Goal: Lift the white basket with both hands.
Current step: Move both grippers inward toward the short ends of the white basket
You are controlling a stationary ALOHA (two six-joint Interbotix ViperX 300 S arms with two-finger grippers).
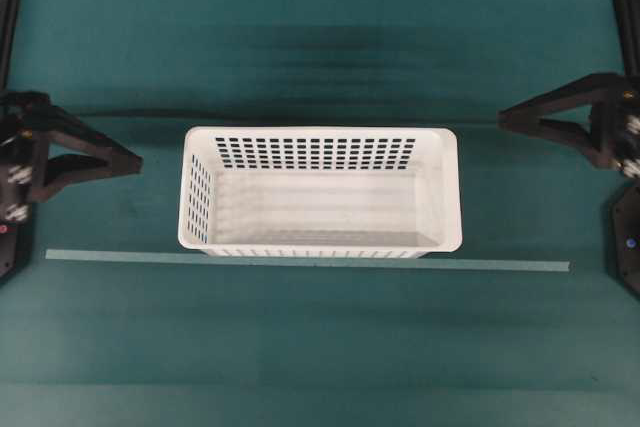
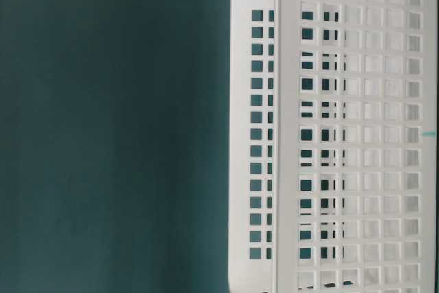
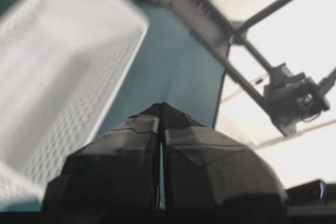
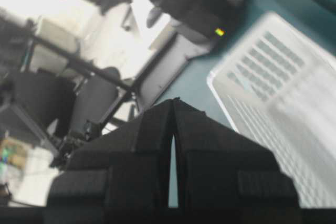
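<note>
Nearest the front of the table [image 1: 300,347] runs a pale tape strip [image 1: 500,265], and the basket [image 1: 320,190] sits just behind it, its front wall touching or all but touching the line, roughly midway between the two arms. It stands upright and empty, open side up.

From its look the basket should be light: thin white plastic, walls pierced with rows of slots, a smooth solid floor. It is likely stiff enough to hold shape, but a long wall may flex if pinched in the middle, and the glossy plastic could slip under a loose hold. The rolled rim is the sensible place to take it, one hand on each short end, so the load stays balanced and level. A finger hooked under the rim lip, or pinching rim and wall together, should resist sliding better than a squeeze on the flat wall. Uneven lifting would tilt it.

The left end effector [image 1: 132,159] hangs off the basket's left end, apart from it, fingers pressed together and holding nothing. The right end effector [image 1: 507,119] sits off the right end, likewise closed and empty, slightly farther back. Both must open before they can take the rim; the lift has not begun.
</note>
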